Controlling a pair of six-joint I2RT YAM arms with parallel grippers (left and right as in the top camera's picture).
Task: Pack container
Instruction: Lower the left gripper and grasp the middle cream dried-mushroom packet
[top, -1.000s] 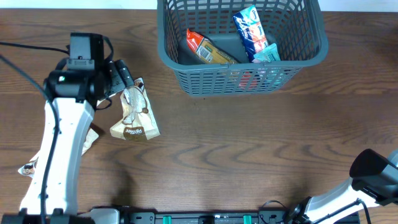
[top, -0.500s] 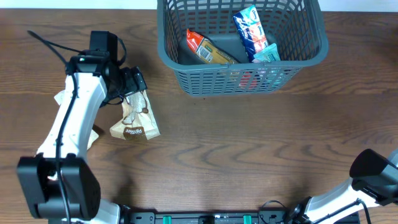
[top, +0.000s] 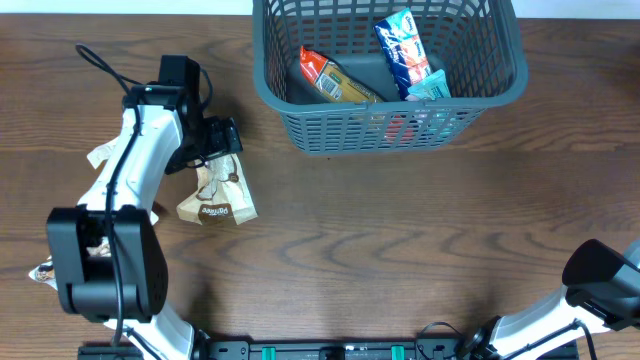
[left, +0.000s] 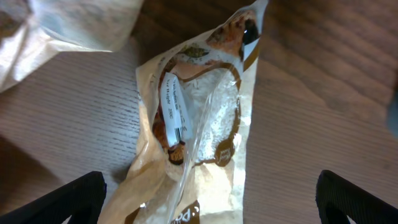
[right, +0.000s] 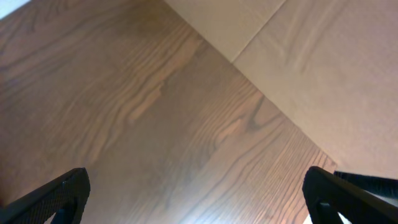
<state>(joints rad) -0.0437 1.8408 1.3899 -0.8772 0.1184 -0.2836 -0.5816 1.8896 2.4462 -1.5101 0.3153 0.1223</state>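
Left pincer (top: 222, 143): fingers spread wide, nothing held, poised over the upper end of the tan packet (top: 218, 190), one finger to each side in the wrist view. Right pincer (right: 199, 193): fingers likewise apart, empty, over bare bench (top: 400, 250) at the near right corner, well away from the work.

Basket (top: 390, 132): upright at the far edge of the bench, top open. Right of and beyond the left pincer, well apart from it, bare wood between. Contents: orange packet (top: 330, 80) leaning at the left, blue packet (top: 405, 50) at the right, teal one (top: 432, 88) just beside the blue. Room left on the floor, as far as visible.

Step in hand, by judgement: pickup of the tan packet. Lower squarely; close across the narrow width near the crimped top, not over the bulging middle; avoid pinching a loose flap alone. Lift clear above the rim before crossing right; release over the free part of the floor.

Outward: more pale packets (top: 105, 155) at the left of the bench, not yet packed.
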